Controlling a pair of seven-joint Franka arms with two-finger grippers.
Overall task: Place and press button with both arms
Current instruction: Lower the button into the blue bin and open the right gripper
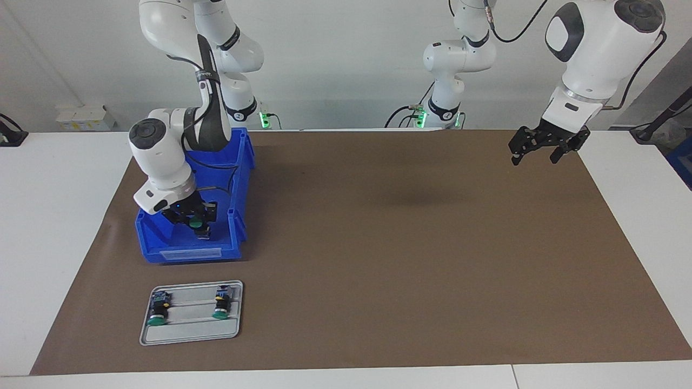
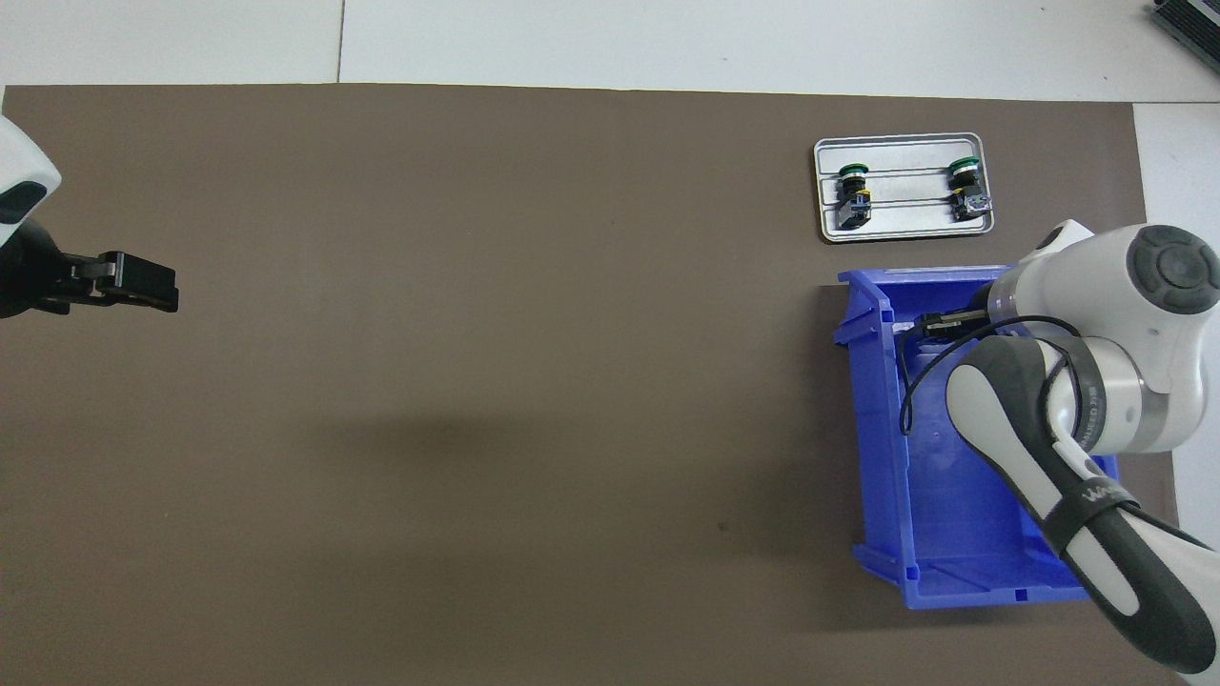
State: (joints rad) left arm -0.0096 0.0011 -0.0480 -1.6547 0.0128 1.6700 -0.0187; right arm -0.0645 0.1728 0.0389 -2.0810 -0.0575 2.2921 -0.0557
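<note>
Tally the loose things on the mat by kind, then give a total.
Green-capped push-buttons: 3, two lying on the grey tray at and, one held by the right gripper over the blue bin
Grey trays: 1
Blue bins: 1
Total: 5

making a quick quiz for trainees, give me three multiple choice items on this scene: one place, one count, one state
1. Where is the flat grey metal tray?
A. farther from the robots than the blue plastic bin
B. inside the bin
C. under the left gripper

2. How many green-capped push-buttons lie on the tray?
A. none
B. two
C. four

3. The right gripper is:
A. open over the tray
B. shut on a green-capped button in the bin
C. empty above the brown mat

A: the tray lies lower in the facing view.
B: two rest on its rails.
B: its fingers clamp the button.
</note>
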